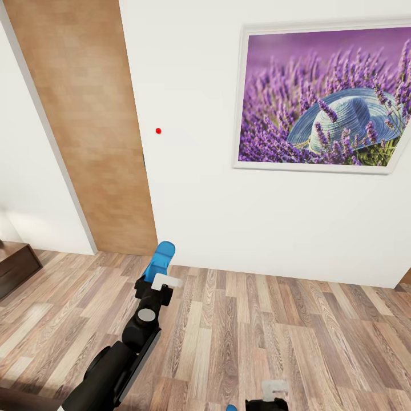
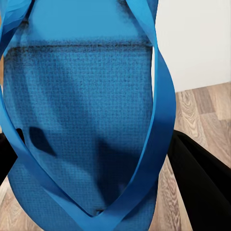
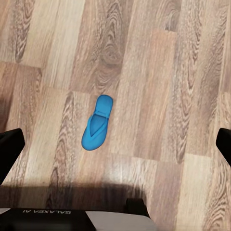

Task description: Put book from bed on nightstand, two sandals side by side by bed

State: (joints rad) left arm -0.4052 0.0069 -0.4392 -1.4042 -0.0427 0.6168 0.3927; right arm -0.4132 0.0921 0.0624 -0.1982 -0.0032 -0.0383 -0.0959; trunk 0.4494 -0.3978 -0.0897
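My left gripper (image 1: 157, 273) is shut on a bright blue sandal (image 1: 159, 260) and holds it up in the air in front of the white wall. In the left wrist view that sandal (image 2: 82, 120) shows its textured sole and straps between the black fingers (image 2: 202, 183). The other sandal (image 3: 97, 123) lies flat on the wood floor, under my right gripper (image 3: 117, 147), which hangs open well above it. A blue tip of this sandal (image 1: 231, 407) peeks in at the head view's bottom edge beside the right wrist (image 1: 273, 397). The book and the bed are out of view.
A light wooden door (image 1: 85, 125) stands at the left, and a framed lavender picture (image 1: 325, 97) hangs on the wall (image 1: 194, 171). A dark brown wooden piece of furniture (image 1: 17, 265) juts in at the far left; I cannot tell which piece. Wood-plank floor (image 1: 257, 331) stretches ahead.
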